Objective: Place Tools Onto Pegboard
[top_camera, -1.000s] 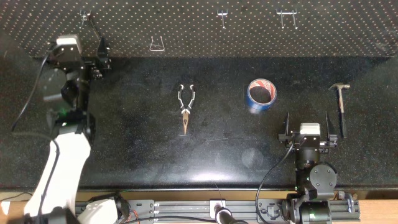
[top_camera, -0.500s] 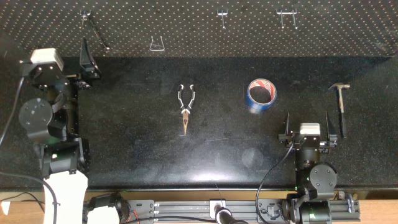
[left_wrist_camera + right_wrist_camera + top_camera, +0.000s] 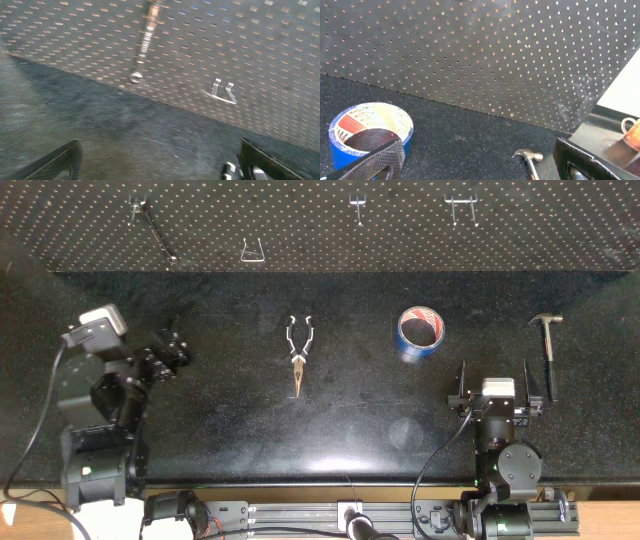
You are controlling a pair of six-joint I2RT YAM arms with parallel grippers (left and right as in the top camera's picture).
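A slim wrench [image 3: 155, 227] hangs from a peg at the pegboard's upper left; in the left wrist view the wrench [image 3: 144, 41] hangs beside a clear wire hook [image 3: 223, 93]. Needle-nose pliers [image 3: 299, 352] lie mid-table. The blue tape roll [image 3: 420, 328] and the hammer [image 3: 547, 350] lie to the right. My left gripper [image 3: 176, 352] hovers open and empty at the table's left, well left of the pliers. My right gripper [image 3: 495, 378] stands open and empty near the front, between the tape roll [image 3: 369, 129] and the hammer [image 3: 528, 158].
The pegboard [image 3: 400, 240] stands along the table's back edge with a wire hook [image 3: 252, 250] and two further metal hooks [image 3: 357, 206] [image 3: 460, 208]. A pale wall and a shelf edge [image 3: 615, 120] lie beyond the table's right side.
My left arm has drawn back from the pegboard toward the table's front and swung its gripper rightward. The wrench stays hanging on its peg. The right arm is still.
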